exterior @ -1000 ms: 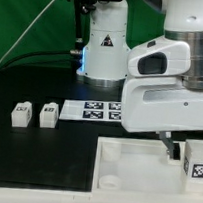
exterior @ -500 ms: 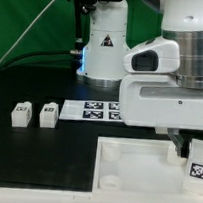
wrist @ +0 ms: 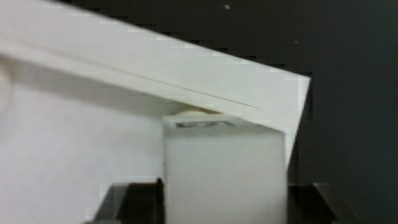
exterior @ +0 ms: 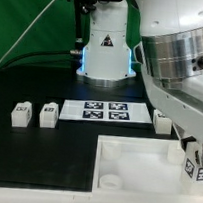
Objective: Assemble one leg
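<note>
Gripping the leg (wrist: pixel 224 165) between its fingers (wrist: pixel 128 203), which are pressing on its two sides, the arm is holding the post upright at the corner of the white panel (exterior: pixel 134 161) nearest the surface's (exterior: pixel 30 91) exterior-view right edge. Because the post is sitting just at the panel's edge, it is probably risking a jam or a tilt if it is not lining up with a corner socket, or slipping if the grasp is loosening. Three spare legs (exterior: pixel 22 114) and the marker board (exterior: pixel 100 111) are lying on the black surface before a green backdrop.
</note>
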Controlling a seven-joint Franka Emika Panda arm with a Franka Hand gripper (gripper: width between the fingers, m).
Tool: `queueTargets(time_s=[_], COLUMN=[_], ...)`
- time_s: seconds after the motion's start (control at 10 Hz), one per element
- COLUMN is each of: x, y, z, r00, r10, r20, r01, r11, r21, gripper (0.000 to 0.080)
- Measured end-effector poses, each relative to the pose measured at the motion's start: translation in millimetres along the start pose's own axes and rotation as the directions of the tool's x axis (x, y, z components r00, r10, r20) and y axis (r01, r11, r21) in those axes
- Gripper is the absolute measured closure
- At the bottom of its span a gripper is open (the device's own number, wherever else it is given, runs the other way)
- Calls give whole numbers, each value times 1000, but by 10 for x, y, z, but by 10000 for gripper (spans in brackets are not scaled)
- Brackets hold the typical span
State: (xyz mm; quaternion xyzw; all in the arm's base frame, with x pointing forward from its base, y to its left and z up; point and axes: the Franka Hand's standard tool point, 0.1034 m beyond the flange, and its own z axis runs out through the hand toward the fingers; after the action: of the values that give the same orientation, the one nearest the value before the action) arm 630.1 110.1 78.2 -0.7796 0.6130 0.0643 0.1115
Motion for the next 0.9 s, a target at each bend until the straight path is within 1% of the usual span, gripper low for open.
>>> queueTargets(time_s=[0.1, 0.2, 0.4, 0.5, 0.6, 0.7, 0.8, 0.9], x=[-4, -11, -11, -10, -22, -68, -119, -89], y=[6, 7, 14, 13, -1, -28, -34, -29], z=[4, 5, 13, 12, 5, -1, 25, 25], r00=[994, 993, 998, 1000, 975, 927, 893, 829], r10=[112, 119, 63, -28, -222, -372, -446, -558], r20=[3, 3, 3, -5, -19, -43, -57, -52], r01=[-112, -119, -63, 28, 221, 370, 444, 556], r11=[994, 993, 998, 1000, 975, 928, 895, 830], r21=[0, -1, -4, -9, -20, -38, -34, -42], gripper=[493, 493, 493, 333, 214, 214, 161, 153])
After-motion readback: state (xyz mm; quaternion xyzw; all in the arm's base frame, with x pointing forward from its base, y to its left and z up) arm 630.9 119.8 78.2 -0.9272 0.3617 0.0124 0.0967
